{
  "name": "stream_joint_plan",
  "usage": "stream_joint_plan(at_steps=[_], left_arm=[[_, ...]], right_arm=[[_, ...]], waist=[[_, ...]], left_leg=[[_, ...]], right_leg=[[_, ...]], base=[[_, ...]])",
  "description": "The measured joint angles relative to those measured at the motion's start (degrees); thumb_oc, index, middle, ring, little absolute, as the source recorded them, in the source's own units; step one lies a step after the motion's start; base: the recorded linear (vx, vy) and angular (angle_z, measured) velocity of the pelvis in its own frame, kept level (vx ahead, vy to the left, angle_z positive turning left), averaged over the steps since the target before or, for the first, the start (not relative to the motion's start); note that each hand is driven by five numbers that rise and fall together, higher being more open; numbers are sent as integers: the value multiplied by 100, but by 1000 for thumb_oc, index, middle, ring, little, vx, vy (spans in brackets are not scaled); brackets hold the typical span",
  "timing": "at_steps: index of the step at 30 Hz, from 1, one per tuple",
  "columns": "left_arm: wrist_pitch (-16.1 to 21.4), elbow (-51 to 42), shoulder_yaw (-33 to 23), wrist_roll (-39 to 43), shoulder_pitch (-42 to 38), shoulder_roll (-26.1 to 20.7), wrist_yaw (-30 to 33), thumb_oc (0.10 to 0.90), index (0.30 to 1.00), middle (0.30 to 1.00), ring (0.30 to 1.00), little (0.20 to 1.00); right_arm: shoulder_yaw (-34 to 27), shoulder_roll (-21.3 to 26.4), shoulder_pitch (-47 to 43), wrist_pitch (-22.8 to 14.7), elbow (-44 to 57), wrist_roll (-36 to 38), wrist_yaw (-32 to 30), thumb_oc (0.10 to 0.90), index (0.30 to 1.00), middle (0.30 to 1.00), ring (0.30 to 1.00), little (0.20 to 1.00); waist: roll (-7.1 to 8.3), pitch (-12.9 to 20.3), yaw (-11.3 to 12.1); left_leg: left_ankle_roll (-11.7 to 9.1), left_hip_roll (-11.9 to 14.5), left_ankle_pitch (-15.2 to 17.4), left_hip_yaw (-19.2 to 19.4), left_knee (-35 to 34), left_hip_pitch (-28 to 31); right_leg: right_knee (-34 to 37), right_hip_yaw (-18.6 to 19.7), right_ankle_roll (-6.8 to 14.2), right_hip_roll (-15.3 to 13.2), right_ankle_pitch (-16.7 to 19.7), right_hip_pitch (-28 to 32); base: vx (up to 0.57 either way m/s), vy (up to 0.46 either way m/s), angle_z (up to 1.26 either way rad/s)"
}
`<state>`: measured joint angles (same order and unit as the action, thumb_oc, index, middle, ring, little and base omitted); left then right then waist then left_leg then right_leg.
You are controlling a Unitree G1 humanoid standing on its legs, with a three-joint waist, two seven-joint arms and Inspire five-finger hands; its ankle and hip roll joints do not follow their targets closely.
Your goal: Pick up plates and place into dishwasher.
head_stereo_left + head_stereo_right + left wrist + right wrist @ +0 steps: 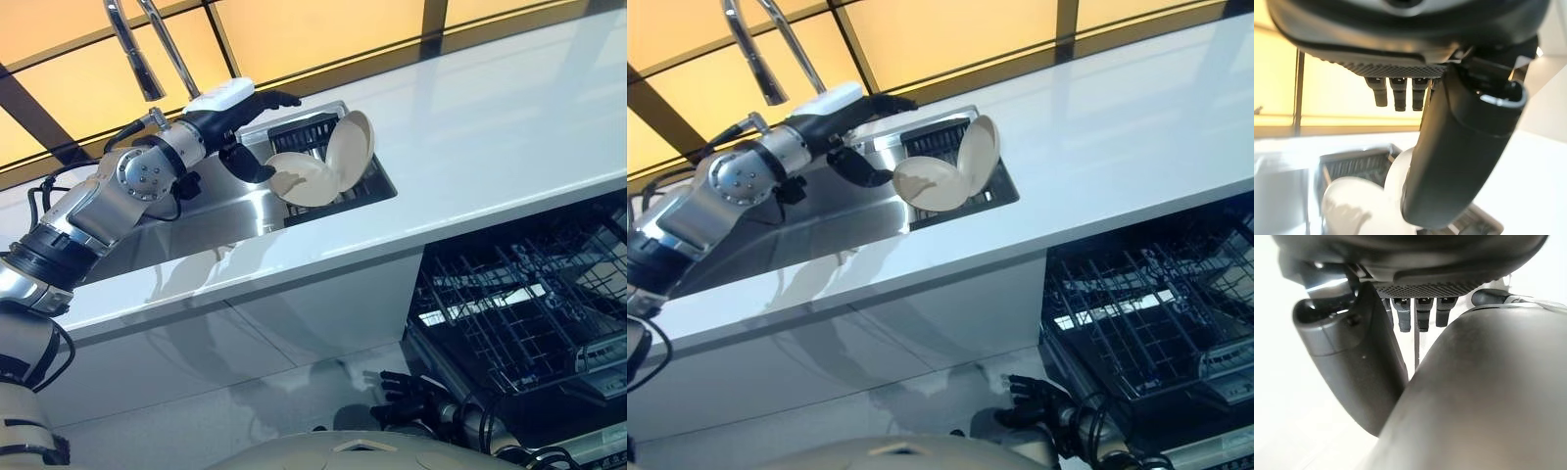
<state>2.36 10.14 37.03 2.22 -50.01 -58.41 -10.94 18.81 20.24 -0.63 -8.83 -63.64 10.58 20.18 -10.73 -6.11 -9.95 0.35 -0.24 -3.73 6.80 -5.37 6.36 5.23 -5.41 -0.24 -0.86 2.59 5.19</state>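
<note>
Over the sink (211, 211), left hand (230, 122) reaches with fingers straight and empty toward two plates (328, 166).
Leaning in the rack, they look stiff and matte; take one by its upper rim.

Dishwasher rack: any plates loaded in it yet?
No. The rack shows bare wire, and both plates are by the sink next to the left hand.

Matte beige plates (323, 168), brushed steel sink (211, 211), glossy white counter (490, 127), wire rack (514, 313)
</note>
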Motion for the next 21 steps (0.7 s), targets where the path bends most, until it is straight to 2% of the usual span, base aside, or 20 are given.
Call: stream_joint_plan(at_steps=[4, 12, 21], left_arm=[[-4, 204, 106, -11, -22, 36, -10, 800, 900, 900, 900, 900], [9, 414, 108, -18, -20, 193, -18, 800, 900, 900, 900, 900], [-6, 417, 108, -19, -20, 288, -18, 800, 900, 900, 900, 900]], right_arm=[[-3, 53, -15, -3, 197, -3, -16, 800, 900, 900, 900, 900], [-20, 142, -150, -5, 258, -13, -14, 800, 900, 900, 900, 900], [-71, 144, -223, -5, 271, -19, -15, 800, 900, 900, 900, 900]], waist=[[-43, -193, -123], [-178, -470, -160], [-182, -659, -202]], left_leg=[[-9, 1, 6, 25, 0, -4], [-16, 0, 14, 89, -1, -64], [-20, -3, 17, 107, 0, -64]], right_leg=[[-1, 22, 0, 1, 3, -15], [-3, 71, -22, 1, 30, -94], [-3, 80, -29, -1, 35, -98]], base=[[9, 18, -3], [0, 28, -4], [0, 0, 0]])
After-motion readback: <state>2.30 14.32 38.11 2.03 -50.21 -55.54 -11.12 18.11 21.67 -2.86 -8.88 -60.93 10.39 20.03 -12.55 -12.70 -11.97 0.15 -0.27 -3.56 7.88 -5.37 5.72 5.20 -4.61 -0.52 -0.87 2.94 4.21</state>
